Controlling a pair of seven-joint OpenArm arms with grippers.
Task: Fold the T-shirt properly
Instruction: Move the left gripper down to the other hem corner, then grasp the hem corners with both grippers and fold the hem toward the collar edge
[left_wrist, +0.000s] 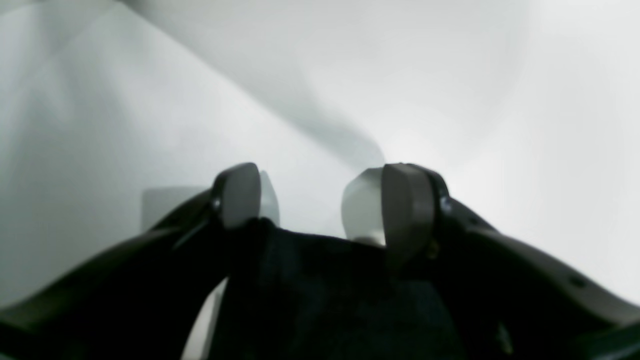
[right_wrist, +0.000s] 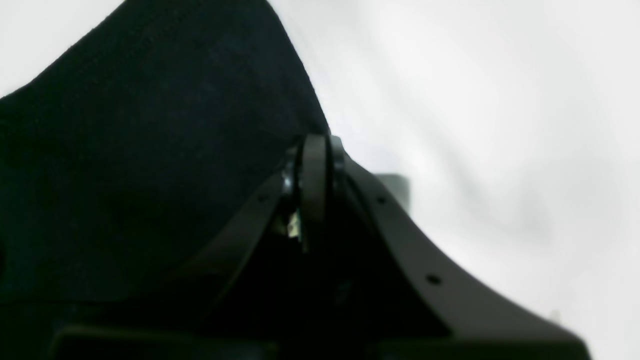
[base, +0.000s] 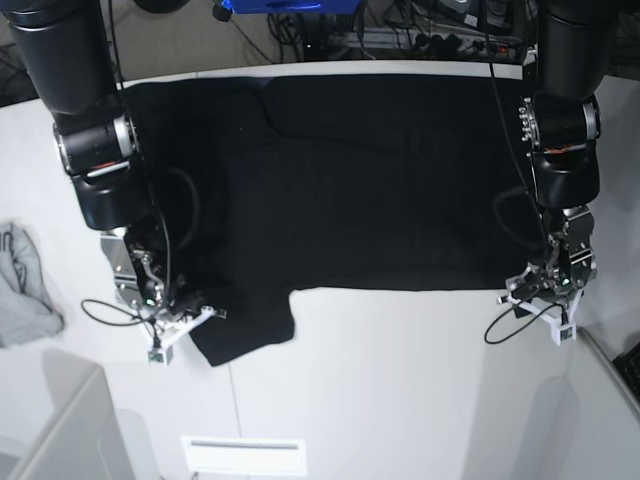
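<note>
Base view: the T-shirt (base: 350, 180) is spread plain side up across the far half of the white tabletop (base: 400, 380), one sleeve trailing toward the near edge at the view's left. The right hand (base: 170, 320) is set at that sleeve; in its wrist view the pads are pressed together, seemingly pinching the black cloth, though blur leaves this uncertain. The left hand (base: 545, 295) sits at the opposite corner, fingers (left_wrist: 400, 200) parted with fabric lying between them, not clamped. Corner grasping is judged under way; closure of the left hand is called for before any lift and fold.
</note>
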